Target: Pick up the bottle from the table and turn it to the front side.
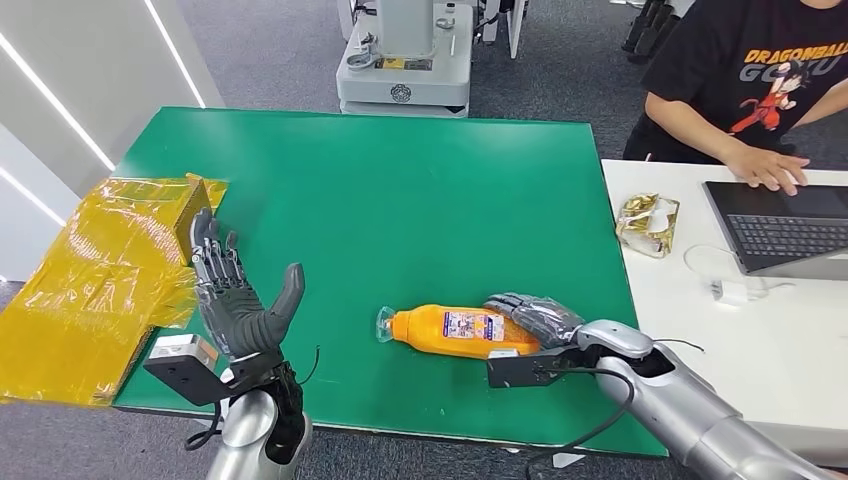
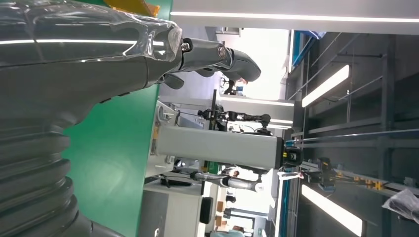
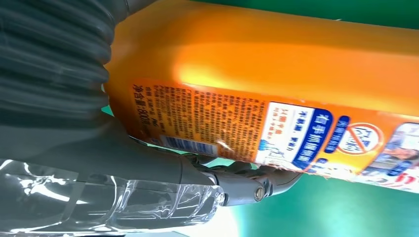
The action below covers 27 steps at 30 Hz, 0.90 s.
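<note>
In the head view, the left hand [image 1: 237, 305] is standing upright at the near left of the green table [image 1: 400, 190], palm up and fingers spread, holding nothing. The right hand [image 1: 535, 318] is lying over the base end of the orange plastic bottle [image 1: 455, 329], which is resting on its side at the near middle, cap pointing left. Crinkled yellow film [image 1: 95, 280] is hanging off the left edge.

In the left wrist view, the grey ribbed hand [image 2: 74, 79] is hovering above the table's [image 2: 113, 163] smooth green surface.

In the right wrist view, the open hand is lying against the glossy bottle's [image 3: 276, 69] printed side.
</note>
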Each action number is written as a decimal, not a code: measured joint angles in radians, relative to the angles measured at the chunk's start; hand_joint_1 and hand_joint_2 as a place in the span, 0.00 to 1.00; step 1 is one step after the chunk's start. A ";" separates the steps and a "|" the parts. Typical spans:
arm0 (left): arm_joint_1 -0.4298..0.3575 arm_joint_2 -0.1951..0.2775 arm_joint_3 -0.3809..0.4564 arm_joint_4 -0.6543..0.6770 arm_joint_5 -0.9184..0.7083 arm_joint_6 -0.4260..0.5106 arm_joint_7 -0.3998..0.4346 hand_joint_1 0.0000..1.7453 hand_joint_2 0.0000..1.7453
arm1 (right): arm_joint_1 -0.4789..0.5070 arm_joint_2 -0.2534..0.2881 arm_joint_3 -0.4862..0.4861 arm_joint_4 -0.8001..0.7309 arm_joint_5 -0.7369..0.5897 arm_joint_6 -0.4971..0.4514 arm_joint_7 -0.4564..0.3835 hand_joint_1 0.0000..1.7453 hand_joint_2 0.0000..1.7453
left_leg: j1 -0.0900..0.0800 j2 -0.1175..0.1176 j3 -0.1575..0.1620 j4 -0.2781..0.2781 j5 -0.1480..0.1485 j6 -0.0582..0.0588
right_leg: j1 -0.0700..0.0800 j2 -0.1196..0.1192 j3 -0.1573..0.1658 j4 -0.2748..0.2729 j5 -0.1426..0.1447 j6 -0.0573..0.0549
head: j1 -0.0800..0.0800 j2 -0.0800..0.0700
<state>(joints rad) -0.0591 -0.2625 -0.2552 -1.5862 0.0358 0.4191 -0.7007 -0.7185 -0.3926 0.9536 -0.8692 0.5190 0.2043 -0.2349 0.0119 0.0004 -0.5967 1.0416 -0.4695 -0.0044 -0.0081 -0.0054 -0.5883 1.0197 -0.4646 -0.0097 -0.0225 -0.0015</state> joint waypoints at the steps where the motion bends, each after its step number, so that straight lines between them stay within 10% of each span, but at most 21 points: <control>1: 0.000 0.000 0.000 0.000 0.000 0.003 0.000 0.00 1.00 | -0.004 0.005 0.002 0.002 0.000 0.003 -0.004 0.00 1.00 | 0.000 0.000 0.000 0.000 0.000 0.000 | 0.000 0.000 0.000 0.000 0.000 0.000 | 0.000 0.000; 13: 0.000 0.000 0.000 0.000 0.006 0.016 0.000 0.00 1.00 | -0.057 0.078 0.035 0.090 -0.021 0.008 -0.044 0.00 1.00 | 0.000 0.000 0.000 0.000 0.000 0.000 | 0.000 0.000 0.000 0.000 0.000 0.000 | 0.000 0.000; 18: 0.000 0.000 0.000 0.000 0.007 0.020 0.000 0.00 1.00 | -0.065 0.090 0.047 0.114 -0.024 0.010 -0.047 0.84 1.00 | 0.000 0.000 0.000 0.000 0.000 0.000 | 0.000 0.000 0.000 0.000 0.000 0.000 | 0.000 0.000; 27: 0.000 0.000 0.000 0.000 0.011 0.018 0.000 0.00 1.00 | -0.084 0.101 0.063 0.138 -0.038 0.022 -0.061 0.82 1.00 | 0.000 0.000 0.000 0.000 0.000 0.000 | 0.000 0.000 0.000 0.000 0.000 0.000 | 0.000 0.000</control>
<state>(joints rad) -0.0590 -0.2621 -0.2552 -1.5866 0.0472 0.4369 -0.7007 -0.8025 -0.2915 1.0164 -0.7309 0.4809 0.2259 -0.2962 0.0119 0.0004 -0.5965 1.0417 -0.4693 -0.0044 -0.0081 -0.0055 -0.5882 1.0197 -0.4646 -0.0097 -0.0223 -0.0015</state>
